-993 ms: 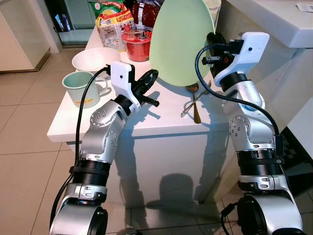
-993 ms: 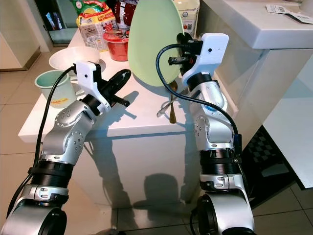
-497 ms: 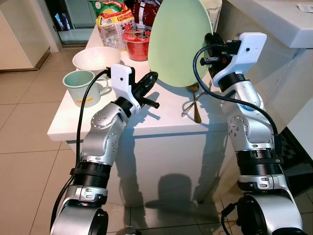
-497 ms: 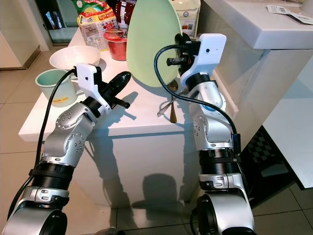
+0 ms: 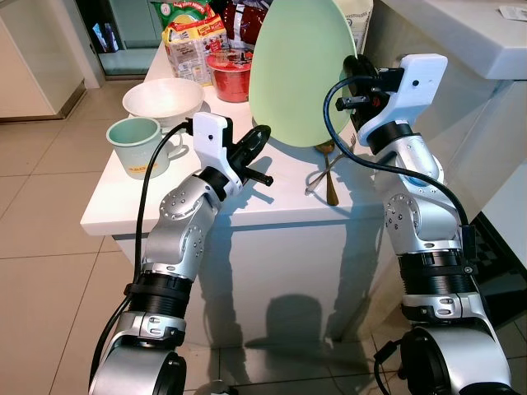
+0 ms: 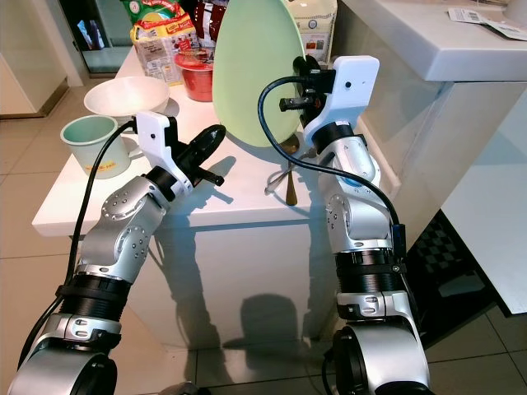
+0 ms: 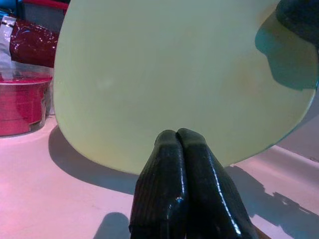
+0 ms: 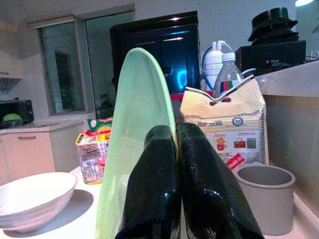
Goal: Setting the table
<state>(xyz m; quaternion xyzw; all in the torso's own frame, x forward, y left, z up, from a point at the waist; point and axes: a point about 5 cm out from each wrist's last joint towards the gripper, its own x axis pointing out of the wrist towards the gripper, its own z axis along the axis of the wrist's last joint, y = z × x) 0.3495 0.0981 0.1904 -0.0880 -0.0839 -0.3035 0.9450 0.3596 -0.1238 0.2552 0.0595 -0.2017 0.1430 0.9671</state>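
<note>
Plate (image 5: pixel 300 70), pale green, held on edge above the white table (image 5: pixel 272 197), pinched at its right rim by the right gripper (image 5: pixel 361 67); jaws clamp the rim, seen edge-on between the fingers in the right wrist view. Likely carried upright so the rim stays graspable; its lower edge hangs just over the tabletop, near the spoon (image 5: pixel 331 183) and fork (image 5: pixel 317 177) lying crossed below it. Left gripper (image 5: pixel 254 137) hovers over the near part of the table with jaws pressed together and empty, pointed at the plate face, probably ready to steady it as it tips flat. Open room: bare surface lies in front of the plate, between the left gripper and the cutlery. Far side is crowded by a red cup (image 5: pixel 230 76), snack bag (image 5: pixel 196 41) and white bowl (image 5: pixel 163 99), with a mug (image 5: pixel 136 144) near the left edge. Risk, as judged: laying the plate down could catch the cutlery or overhang the near edge.
</note>
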